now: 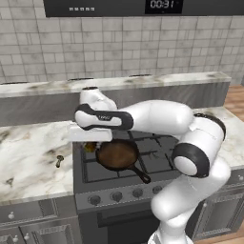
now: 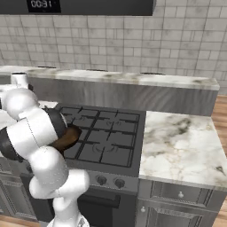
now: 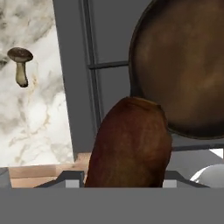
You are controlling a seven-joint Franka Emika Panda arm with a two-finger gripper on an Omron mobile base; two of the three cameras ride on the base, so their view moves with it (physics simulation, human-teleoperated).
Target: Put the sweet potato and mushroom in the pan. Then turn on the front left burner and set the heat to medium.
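Sweet potato [image 3: 131, 144] in end effector [image 3: 119, 177], arm bent low beside pan [image 3: 183, 70]

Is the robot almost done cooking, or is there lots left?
Lots left. The gripper holds the sweet potato beside the pan, not yet over it, and the pan looks empty. The mushroom lies on the counter. The burner hasn't been turned on.
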